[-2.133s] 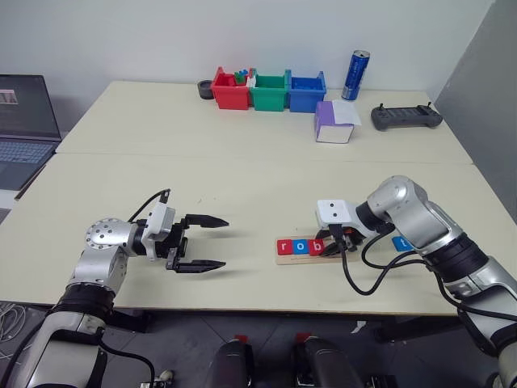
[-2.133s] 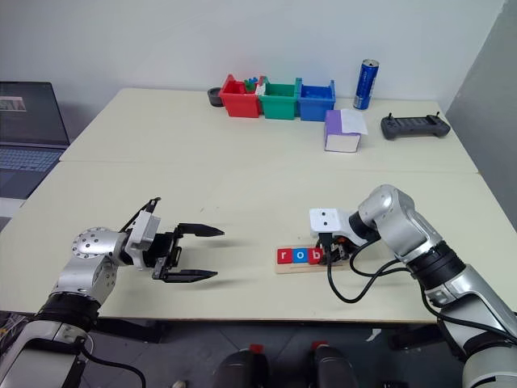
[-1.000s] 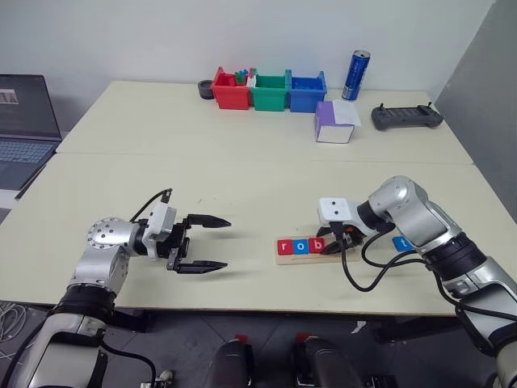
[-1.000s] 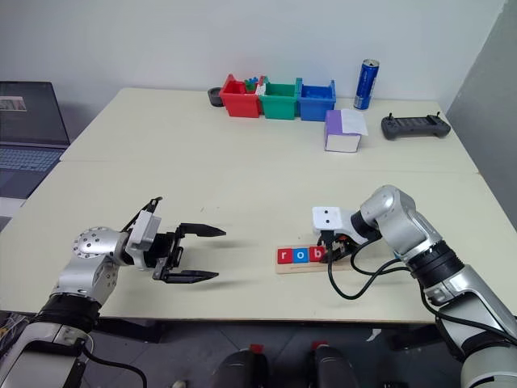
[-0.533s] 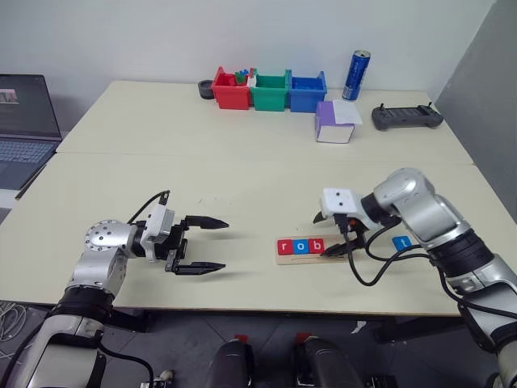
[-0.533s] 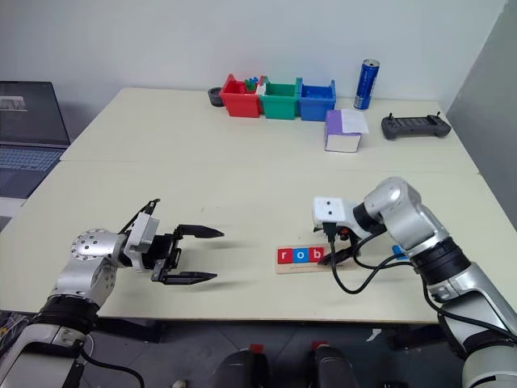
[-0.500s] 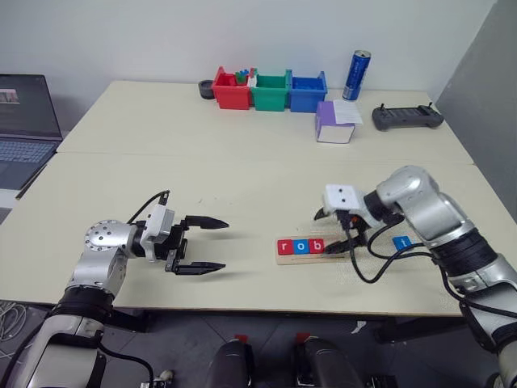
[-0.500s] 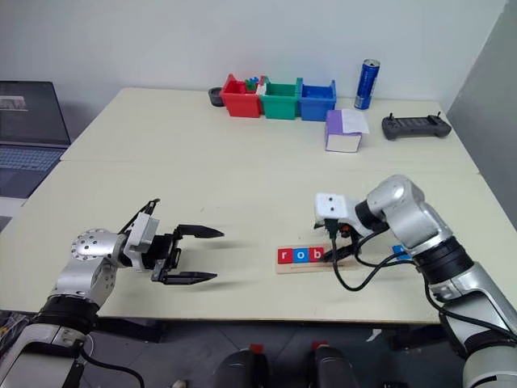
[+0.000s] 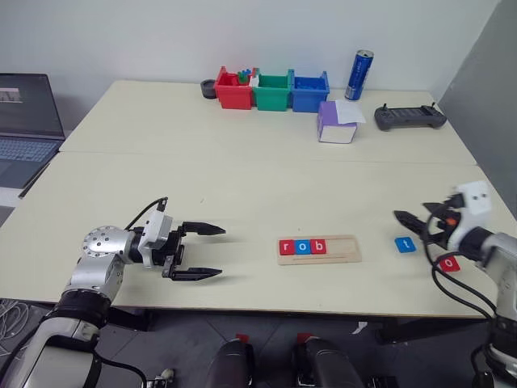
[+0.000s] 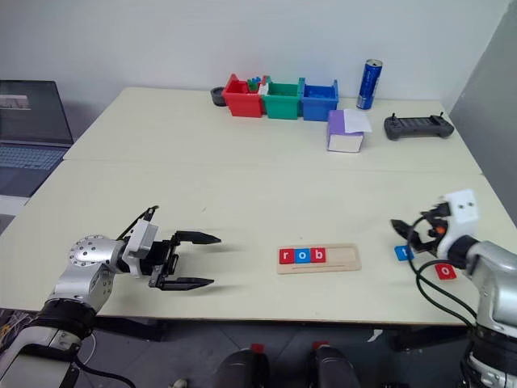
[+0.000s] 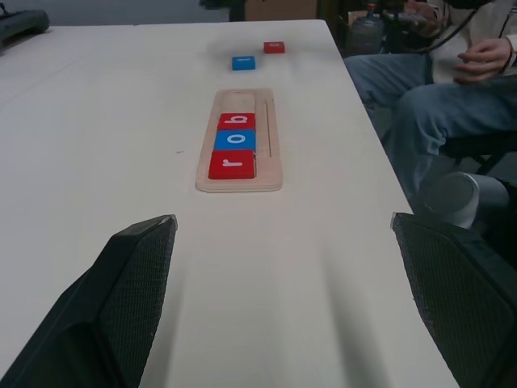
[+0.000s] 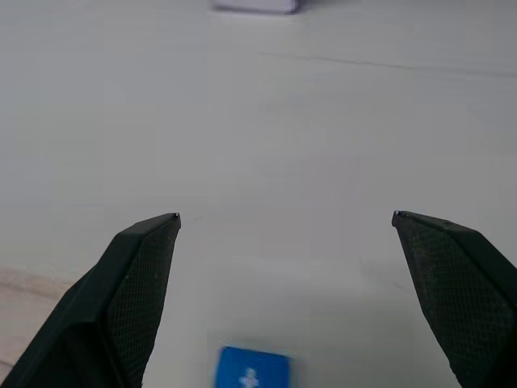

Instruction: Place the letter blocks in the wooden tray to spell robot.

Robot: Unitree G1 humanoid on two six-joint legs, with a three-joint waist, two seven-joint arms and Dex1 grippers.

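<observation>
wooden tray (image 9: 343,250) w/ r-o-b, blue t (image 9: 405,244), red o (image 9: 450,263) loose

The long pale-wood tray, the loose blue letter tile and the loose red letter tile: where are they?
Long pale-wood tray (image 9: 343,249), left eye view, on its bare right end.
Loose blue letter tile (image 9: 405,244), left eye view, on its face.
Loose red letter tile (image 10: 445,271), right eye view, on its face.

Bins (image 9: 273,90), can (image 9: 358,75), box (image 9: 336,123), controller (image 9: 409,118), laptop (image 9: 28,121)

Even, bright light falls on my table (image 9: 242,186), with no glare. My left gripper (image 9: 198,251) casts a soft shadow just beneath itself. My right gripper (image 9: 416,226) looks slightly smeared.
</observation>
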